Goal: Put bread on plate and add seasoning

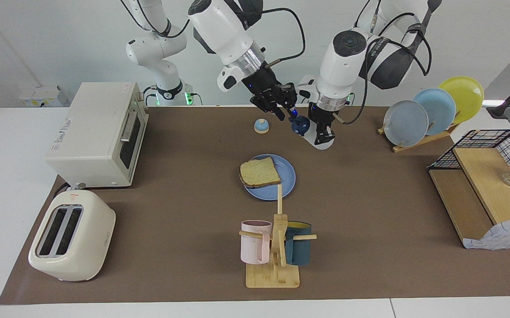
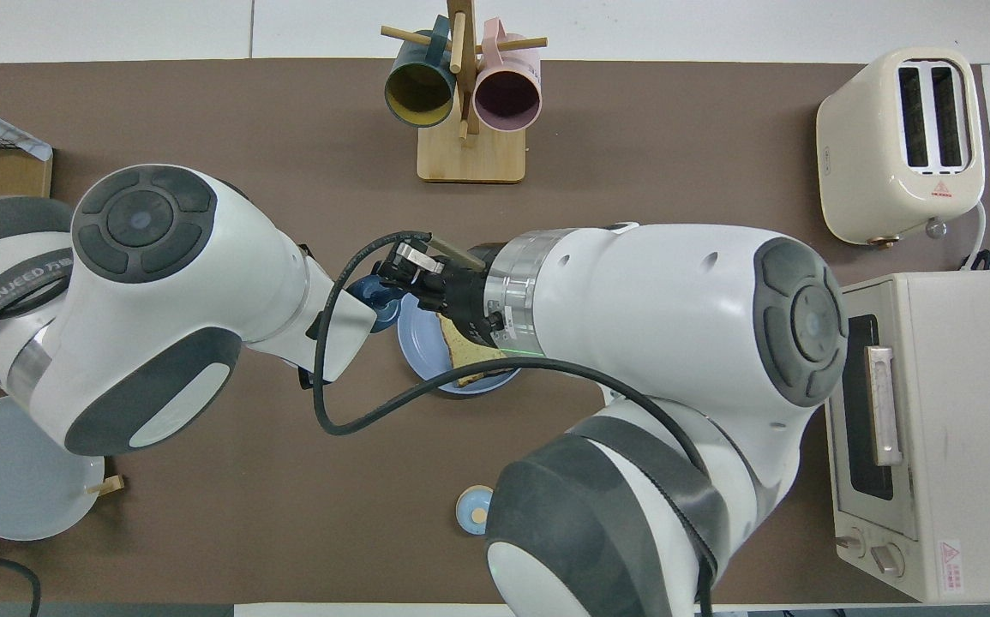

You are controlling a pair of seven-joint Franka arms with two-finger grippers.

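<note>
The bread (image 1: 259,172) lies on the blue plate (image 1: 288,176) at mid-table, overhanging its rim toward the right arm's end. In the overhead view the right arm covers part of the bread (image 2: 460,358) and plate (image 2: 416,344). My left gripper (image 1: 322,132) is shut on the seasoning (image 1: 311,138), held tilted well above the mat, nearer the robots than the plate, its navy cap pointing toward the right arm. My right gripper (image 1: 286,114) hangs open just above that cap, fingertips a little apart. I cannot tell whether they touch it. From overhead the right gripper (image 2: 398,272) sits over the cap (image 2: 372,293).
A small blue bell (image 1: 261,126) sits beside the seasoning, toward the right arm's end. A mug tree (image 1: 277,247) stands farther from the robots than the plate. Toaster (image 1: 71,240) and oven (image 1: 98,132) occupy the right arm's end; plate rack (image 1: 431,110) and wire shelf (image 1: 484,194) the left arm's.
</note>
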